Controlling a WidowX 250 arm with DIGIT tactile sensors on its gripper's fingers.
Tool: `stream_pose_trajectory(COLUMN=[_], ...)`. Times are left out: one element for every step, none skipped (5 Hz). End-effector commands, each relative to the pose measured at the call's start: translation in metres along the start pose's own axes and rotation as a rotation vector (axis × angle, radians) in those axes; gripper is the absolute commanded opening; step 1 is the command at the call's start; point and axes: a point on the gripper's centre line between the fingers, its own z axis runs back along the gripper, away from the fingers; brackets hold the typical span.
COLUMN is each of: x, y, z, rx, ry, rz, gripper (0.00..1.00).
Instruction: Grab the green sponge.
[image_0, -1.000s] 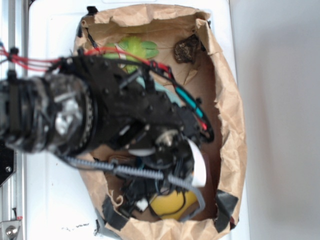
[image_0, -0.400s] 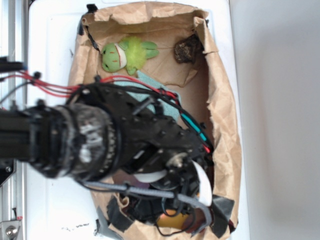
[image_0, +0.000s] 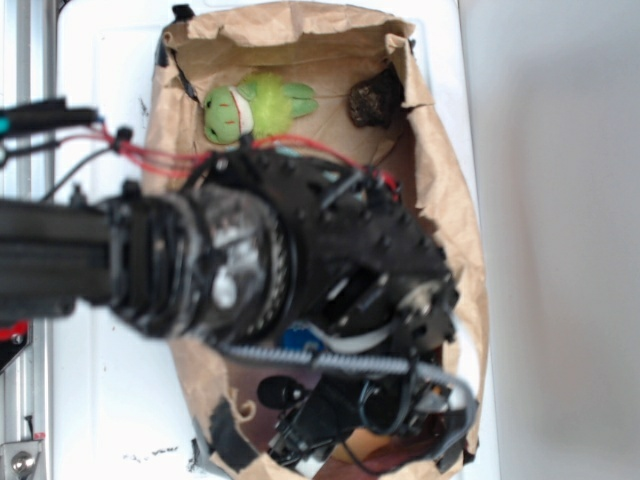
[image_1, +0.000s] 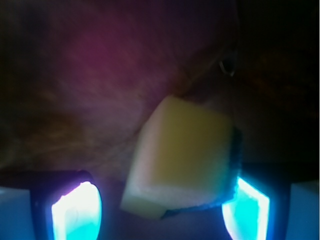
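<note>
The gripper (image_1: 162, 210) is hanging with its jaws spread wide around the green sponge (image_1: 182, 155), which is lying between them on the brown paper (image_0: 445, 200), looking soft, light and squashy, best pinched across its two flat sides.

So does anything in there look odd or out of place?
The sponge sits tilted between the fingers, nearer the right one; whether it is gripped cannot be told. The paper bag lining the bin is crumpled and torn at its rim. The plush toy lies on its side.
</note>
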Motion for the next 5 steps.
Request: stream_pose_trajectory(x=[0.01, 0.009, 0.008, 0.007, 0.006], y=[-0.001, -0.005, -0.005, -0.002, 0.0], z=[0.0, -0.014, -0.026, -0.025, -0.023], rx=[0.03, 0.028, -0.001, 0.005, 0.035], ry=[-0.01, -0.008, -0.039, -0.052, -0.055], rz=[-0.001, 0.02, 0.068, 0.105, 0.106], gripper=[1.0, 1.0, 1.0, 0.0, 0.0])
